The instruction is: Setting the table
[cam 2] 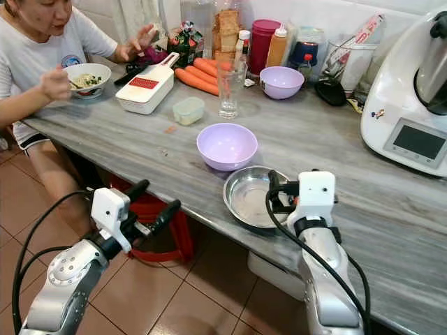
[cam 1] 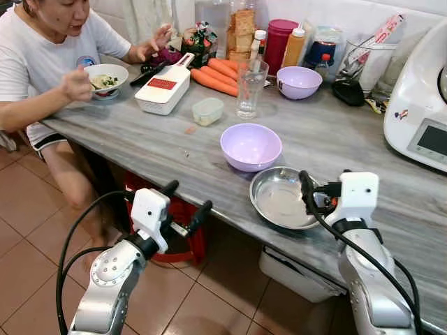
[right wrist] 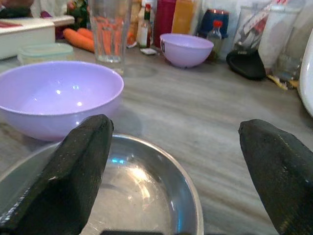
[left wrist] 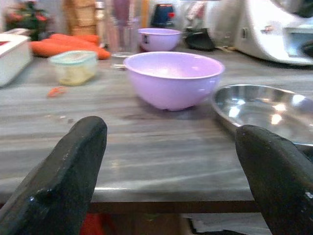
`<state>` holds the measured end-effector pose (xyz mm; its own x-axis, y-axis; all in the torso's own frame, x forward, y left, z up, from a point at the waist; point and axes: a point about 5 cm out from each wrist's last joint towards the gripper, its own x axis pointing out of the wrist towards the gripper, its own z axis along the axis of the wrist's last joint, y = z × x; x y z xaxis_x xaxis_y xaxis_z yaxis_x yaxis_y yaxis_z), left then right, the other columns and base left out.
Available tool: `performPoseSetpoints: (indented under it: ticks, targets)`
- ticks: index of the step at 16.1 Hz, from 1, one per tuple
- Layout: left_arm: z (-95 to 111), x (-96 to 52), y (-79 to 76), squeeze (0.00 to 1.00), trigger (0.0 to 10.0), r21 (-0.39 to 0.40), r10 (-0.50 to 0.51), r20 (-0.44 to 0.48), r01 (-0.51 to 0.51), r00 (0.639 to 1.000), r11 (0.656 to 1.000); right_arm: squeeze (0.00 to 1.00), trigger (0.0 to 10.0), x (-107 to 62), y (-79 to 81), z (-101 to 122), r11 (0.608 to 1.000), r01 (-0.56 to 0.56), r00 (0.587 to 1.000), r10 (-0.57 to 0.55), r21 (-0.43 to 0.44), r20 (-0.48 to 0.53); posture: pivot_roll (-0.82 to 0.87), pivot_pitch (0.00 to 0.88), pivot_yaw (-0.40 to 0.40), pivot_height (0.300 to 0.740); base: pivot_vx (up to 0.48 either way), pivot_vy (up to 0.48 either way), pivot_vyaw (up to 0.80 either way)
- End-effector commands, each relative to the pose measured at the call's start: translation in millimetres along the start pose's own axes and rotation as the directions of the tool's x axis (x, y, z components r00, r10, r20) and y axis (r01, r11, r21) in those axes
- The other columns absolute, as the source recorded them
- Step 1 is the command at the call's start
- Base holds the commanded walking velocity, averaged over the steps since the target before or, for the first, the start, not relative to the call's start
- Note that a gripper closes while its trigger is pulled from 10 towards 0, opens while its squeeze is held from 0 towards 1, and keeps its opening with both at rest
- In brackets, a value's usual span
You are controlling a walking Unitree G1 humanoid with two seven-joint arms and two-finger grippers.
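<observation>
A: Where's the steel dish [cam 1: 283, 199]?
B: Lower centre of the head view, at the near edge of the grey counter [cam 1: 349, 139]. Empty, shiny.

A: And the right gripper [cam 1: 306, 192]?
B: Lower right, over the dish's right rim. Jaws spread wide, nothing betw. them; wrist view shows the dish under the left finger and partly betw. the two.

A: Left gripper [cam 1: 187, 202]?
B: Lower left, off the counter edge, above the tiled floor [cam 1: 28, 230]. Jaws spread too, empty, pointing twd the counter.

A: Other stuff nearby?
B: Lilac bowl [cam 1: 251, 146] just behind the dish, centre frame, v. close to it, can't tell if touching. 2nd lilac bowl [cam 1: 299, 82] upper centre-right. Clear glass [cam 1: 251, 88] upper centre, small lidded tub [cam 1: 207, 111] to its left, carrots [cam 1: 216, 76] behind, white slicer [cam 1: 165, 86] upper left.

A: Anyone around?
B: Person [cam 1: 42, 56] upper left, seated at the counter w/ a white food bowl [cam 1: 106, 77]. White appliance [cam 1: 422, 105] at right edge.
</observation>
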<state>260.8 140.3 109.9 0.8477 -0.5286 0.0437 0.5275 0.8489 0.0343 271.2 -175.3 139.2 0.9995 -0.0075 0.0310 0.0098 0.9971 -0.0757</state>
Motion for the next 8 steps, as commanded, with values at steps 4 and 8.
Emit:
performPoseSetpoints:
  ticks: [4, 8]
  targets:
    - [-4.2, 2.6, 16.3, 0.00, 10.0, 0.027, 0.163, -0.028, -0.162, 0.986, 0.986, 0.00, 10.0, -12.3, -9.5, 0.3, 0.999, 0.047, 0.999, -0.047, -0.012, 0.003, -0.02, 0.012, -0.045, 0.740, 0.000, 0.000, -0.20]
    - [-6.2, 7.3, 21.0, 0.00, 10.0, 0.042, 0.232, -0.045, -0.231, 0.972, 0.972, 0.00, 10.0, -9.4, 1.3, 0.3, 0.999, 0.032, 0.999, -0.032, 0.022, 0.007, -0.01, 0.006, -0.045, 0.740, 0.000, 0.000, -0.80]
